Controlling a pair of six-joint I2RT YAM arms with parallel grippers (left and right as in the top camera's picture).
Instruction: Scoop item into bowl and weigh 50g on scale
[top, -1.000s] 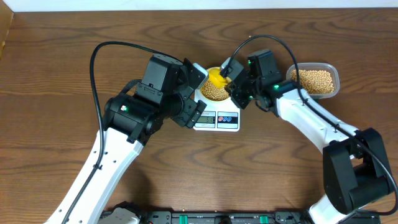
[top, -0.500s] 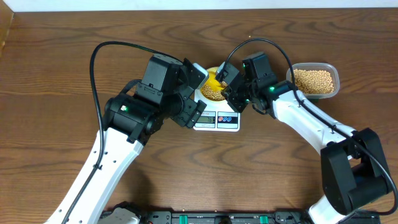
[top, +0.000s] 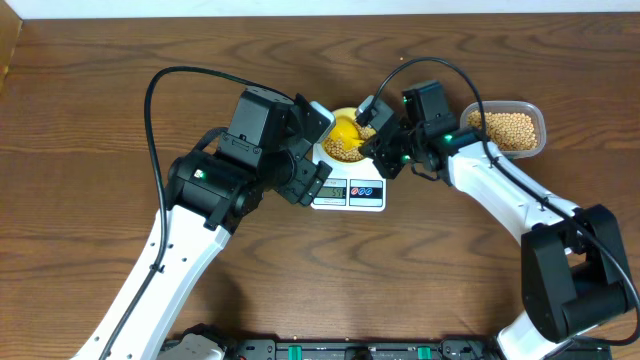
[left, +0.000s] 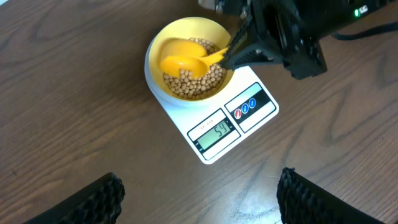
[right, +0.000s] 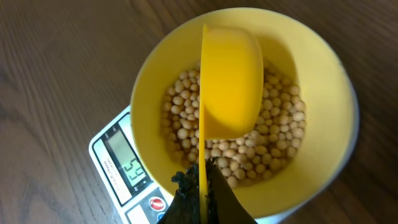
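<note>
Overhead and wrist views, as I saw them from the remote station. The scale (left: 249, 121) sat on the wooden counter (top: 100, 100) between the two arms, with its display (left: 214, 132) and its red and blue buttons (left: 247, 107) at the end nearer the robot. The display read "59". The bowl (right: 155, 81) stood on the far end of the scale's platform, upright, and its rim overhung the platform's edge on the side away from the display. The beans (right: 273, 143) lay in a loose layer across the bottom of the bowl, well below the rim.

The right gripper (right: 202, 193) was clenched on the handle of a yellow scoop (right: 230, 81). The handle appeared edge-on in the right wrist view, and the cup of the scoop sat inside the bowl's rim, over the beans – whether it touched them I could not tell. The cup looked empty in the left wrist view.

The left gripper (left: 199, 199) was released, its jaws spread wide with nothing between them. It hung above bare counter just beside the scale's display end.

A clear plastic tub (top: 542, 130) holding more beans stood on the counter on the right arm's side, apart from the scale – beyond the right gripper.
</note>
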